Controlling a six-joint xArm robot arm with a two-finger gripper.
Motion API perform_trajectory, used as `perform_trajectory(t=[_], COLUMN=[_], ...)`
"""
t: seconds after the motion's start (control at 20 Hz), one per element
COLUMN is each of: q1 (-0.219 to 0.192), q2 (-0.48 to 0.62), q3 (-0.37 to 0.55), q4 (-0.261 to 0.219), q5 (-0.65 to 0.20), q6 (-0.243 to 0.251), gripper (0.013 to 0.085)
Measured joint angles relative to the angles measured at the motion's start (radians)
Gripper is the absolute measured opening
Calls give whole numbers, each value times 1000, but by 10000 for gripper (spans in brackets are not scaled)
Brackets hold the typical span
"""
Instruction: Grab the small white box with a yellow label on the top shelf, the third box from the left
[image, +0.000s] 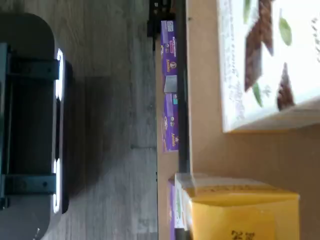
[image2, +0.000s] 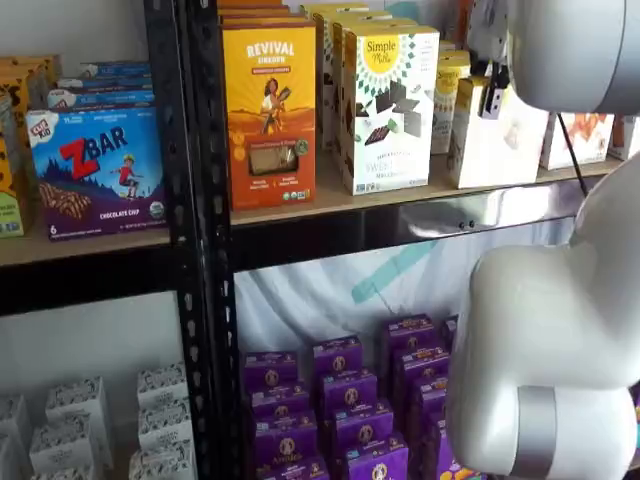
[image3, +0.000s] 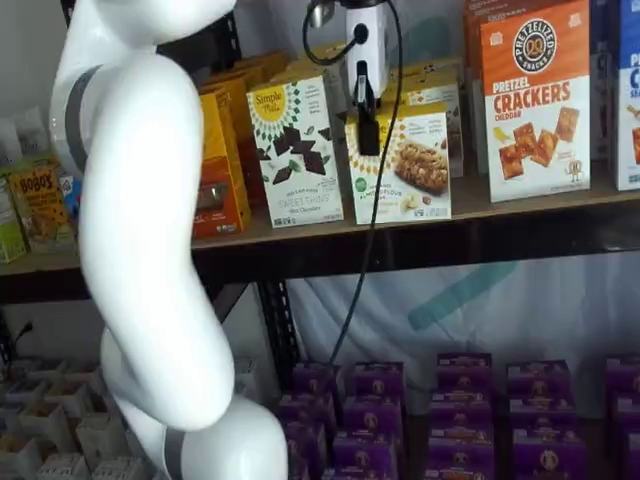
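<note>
The small white box, cream with a pale yellow top band, stands on the top shelf between the taller Simple Mills box and the orange-and-white cracker box. It also shows in a shelf view and, from above, in the wrist view. My gripper hangs in front of the box's upper left corner, white body above, black fingers pointing down and side-on. No gap between the fingers shows. In a shelf view only a bit of the black fingers shows against the box.
A yellow Revival box stands left of the Simple Mills box. Purple boxes fill the level below. My white arm covers the left of one shelf view and the right of the other. A black upright divides the rack.
</note>
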Motion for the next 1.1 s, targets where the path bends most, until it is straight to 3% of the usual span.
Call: perform_trajectory(t=[0.3,1.1], q1=[-17,5], q2=[-67,-300], q3=[30,211], q4=[27,5], q5=[66,160], q6=[-4,20], gripper=[370,370])
